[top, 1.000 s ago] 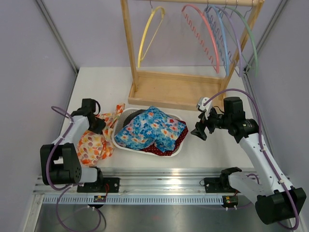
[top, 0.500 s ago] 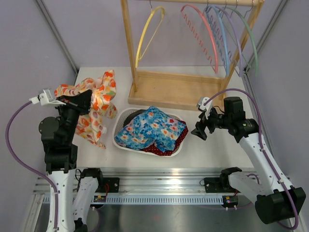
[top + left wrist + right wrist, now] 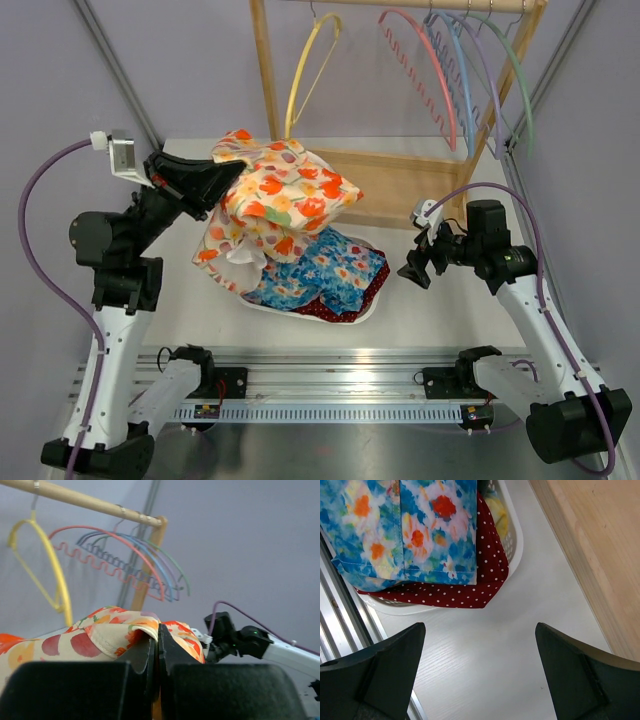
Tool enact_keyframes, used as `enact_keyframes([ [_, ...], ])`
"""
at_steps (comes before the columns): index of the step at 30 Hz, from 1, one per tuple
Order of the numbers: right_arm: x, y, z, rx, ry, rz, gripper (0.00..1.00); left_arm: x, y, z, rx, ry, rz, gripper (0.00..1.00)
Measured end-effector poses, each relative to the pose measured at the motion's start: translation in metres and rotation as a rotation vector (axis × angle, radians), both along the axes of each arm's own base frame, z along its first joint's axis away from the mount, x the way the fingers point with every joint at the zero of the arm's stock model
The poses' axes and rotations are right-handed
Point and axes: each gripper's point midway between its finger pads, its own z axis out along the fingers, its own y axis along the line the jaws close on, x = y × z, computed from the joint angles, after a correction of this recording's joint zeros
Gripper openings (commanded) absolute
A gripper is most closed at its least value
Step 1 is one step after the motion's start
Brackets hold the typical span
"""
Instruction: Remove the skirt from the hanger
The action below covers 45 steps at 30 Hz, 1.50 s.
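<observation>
The skirt [image 3: 283, 198], cream with orange and red flowers, hangs from my left gripper [image 3: 222, 178], raised above the left part of the white basket [image 3: 262, 305]. In the left wrist view the gripper [image 3: 159, 635] is shut on a fold of the skirt [image 3: 100, 635]. The bare yellow hanger [image 3: 310, 70] hangs on the wooden rack behind it and also shows in the left wrist view [image 3: 56, 577]. My right gripper [image 3: 412, 268] is open and empty over the table right of the basket; it shows wide open in its wrist view [image 3: 479, 630].
The basket holds a blue floral garment [image 3: 322, 268] and a red dotted one [image 3: 455, 592]. The wooden rack base [image 3: 375, 188] stands behind it. Several coloured hangers [image 3: 445, 75] hang at the rack's right. Purple walls close both sides.
My left arm has lifted the skirt from the table left of the basket, up and to the right, to above the basket. The right arm has not moved.
</observation>
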Motion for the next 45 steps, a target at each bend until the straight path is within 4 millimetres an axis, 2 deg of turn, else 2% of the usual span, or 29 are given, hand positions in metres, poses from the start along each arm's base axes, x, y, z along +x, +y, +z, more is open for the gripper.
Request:
enact_keyframes([
  [6,0.002,-0.003,-0.001,-0.001,0.002,-0.012,0.99,-0.035,-0.057,0.017,-0.053,-0.024,-0.239,0.0],
  [9,0.003,-0.005,-0.002,-0.001,0.001,-0.022,1.0,-0.033,-0.075,0.016,-0.062,-0.019,-0.263,0.0],
  [12,0.005,-0.008,-0.001,-0.001,0.001,-0.033,1.0,-0.022,-0.084,0.002,-0.049,0.007,-0.241,0.0],
  [14,0.006,-0.01,-0.001,-0.001,0.0,-0.041,1.0,-0.011,-0.086,-0.02,-0.03,0.034,-0.209,0.0],
  [16,0.006,-0.011,-0.001,-0.002,-0.001,-0.047,1.0,0.001,-0.089,-0.052,0.013,0.081,-0.179,0.0],
  [21,0.007,-0.011,-0.001,-0.002,-0.002,-0.048,1.0,0.026,-0.093,-0.166,0.209,0.228,-0.104,0.0],
  [25,0.007,-0.012,-0.001,-0.002,-0.002,-0.051,0.99,0.029,-0.085,-0.249,0.394,0.331,-0.067,0.0],
  [27,0.008,-0.013,-0.001,-0.002,-0.002,-0.056,0.99,0.027,-0.078,-0.273,0.477,0.359,-0.049,0.0],
  [30,0.008,-0.015,-0.001,-0.003,-0.002,-0.061,0.99,0.023,-0.068,-0.287,0.551,0.363,-0.024,0.0],
  [33,0.009,-0.015,-0.001,-0.003,-0.002,-0.064,1.0,0.023,-0.065,-0.303,0.601,0.401,-0.022,0.07],
  [36,0.009,-0.017,-0.001,-0.003,-0.002,-0.071,1.0,0.026,-0.065,-0.334,0.655,0.502,-0.029,0.14],
  [37,0.01,-0.018,-0.001,-0.003,-0.002,-0.074,1.0,0.028,-0.065,-0.346,0.675,0.544,-0.028,0.24],
  [39,0.011,-0.019,-0.001,-0.003,-0.002,-0.08,0.99,0.027,-0.061,-0.361,0.704,0.603,-0.016,0.31],
  [40,0.011,-0.021,-0.001,-0.004,-0.002,-0.085,0.99,0.027,-0.059,-0.364,0.711,0.615,-0.007,0.35],
  [41,0.012,-0.022,-0.001,-0.006,-0.002,-0.091,0.99,0.026,-0.057,-0.361,0.709,0.608,0.003,0.49],
  [42,0.012,-0.023,-0.001,-0.008,-0.004,-0.096,1.0,0.026,-0.054,-0.355,0.707,0.588,0.017,0.58],
  [43,0.012,-0.024,0.0,-0.01,-0.005,-0.101,0.99,0.024,-0.052,-0.346,0.693,0.562,0.028,0.64],
  [44,0.012,-0.025,0.001,-0.014,-0.011,-0.108,1.0,0.022,-0.049,-0.335,0.677,0.527,0.04,0.78],
  [45,0.012,-0.027,0.003,-0.017,-0.017,-0.113,0.99,0.019,-0.046,-0.321,0.657,0.481,0.056,0.83],
])
